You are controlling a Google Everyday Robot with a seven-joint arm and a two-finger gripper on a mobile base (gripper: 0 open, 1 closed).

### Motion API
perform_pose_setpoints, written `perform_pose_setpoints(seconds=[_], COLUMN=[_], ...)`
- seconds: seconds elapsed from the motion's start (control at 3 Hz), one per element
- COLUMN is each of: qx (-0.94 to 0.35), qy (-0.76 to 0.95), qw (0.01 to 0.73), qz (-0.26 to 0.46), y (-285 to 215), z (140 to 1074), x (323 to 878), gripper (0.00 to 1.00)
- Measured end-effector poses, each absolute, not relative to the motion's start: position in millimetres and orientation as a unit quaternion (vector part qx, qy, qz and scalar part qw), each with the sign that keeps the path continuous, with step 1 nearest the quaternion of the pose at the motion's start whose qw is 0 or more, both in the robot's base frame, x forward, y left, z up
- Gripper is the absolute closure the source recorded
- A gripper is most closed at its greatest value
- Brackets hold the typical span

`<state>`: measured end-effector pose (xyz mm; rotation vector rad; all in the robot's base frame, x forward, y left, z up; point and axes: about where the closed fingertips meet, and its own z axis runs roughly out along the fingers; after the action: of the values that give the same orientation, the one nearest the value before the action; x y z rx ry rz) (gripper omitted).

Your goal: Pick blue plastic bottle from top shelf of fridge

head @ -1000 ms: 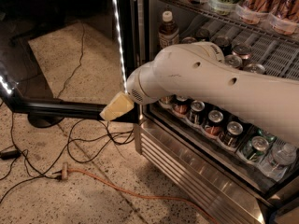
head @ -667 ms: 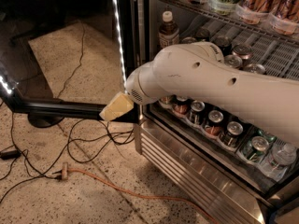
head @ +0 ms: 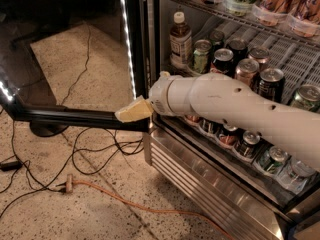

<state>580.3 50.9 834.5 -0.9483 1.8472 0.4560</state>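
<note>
Camera view, only angle on offer, looking down at an open fridge [head: 210, 181] from the front-left. Gripper [head: 134, 110] parked outside the cabinet, low and to the left, cream-coloured tip overlapping the right end of the bottom bar [head: 65, 117] of the glass door [head: 60, 54]. Touching that bar or just in front of it? Can't tell. The claw's state: fully open, not clamped on anything. Fat white arm [head: 235, 109] running in from the right edge, crossing in front of the fridge's lower stock and hiding a good chunk of it.

As for the blue plastic bottle [head: 180, 38]: standing upright at the left front corner of a wire shelf [head: 295, 59], up and to the right of the gripper, well apart from it. Dark brown contents, white cap, pale label. Just right of it, rows of cans [head: 222, 60], a touch shorter.

Above that, an upper shelf [head: 220, 14] with the bottoms of bottles and tall cans [head: 240, 1] poking into the top of the shot. Below the arm, more cans [head: 247, 144] lined up, partly hidden.

Door standing wide open to the left, white LED strip [head: 128, 44] glowing down the black frame. Speckled floor [head: 55, 219] underneath, with an orange cable [head: 125, 200] and some black cables [head: 95, 149] lying loose.
</note>
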Motion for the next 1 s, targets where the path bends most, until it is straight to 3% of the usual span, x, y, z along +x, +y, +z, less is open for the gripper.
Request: perform_pose_setpoints(seconds=[0.67,1.0], qx=[-0.315,-0.3], qy=[0.712,0.703], qw=[0.603,0.623], qz=[0.174,0.166], y=[44.6,39.2], z=[853.0,863.7], x=[636.8,644.7], gripper=[0.0,0.0])
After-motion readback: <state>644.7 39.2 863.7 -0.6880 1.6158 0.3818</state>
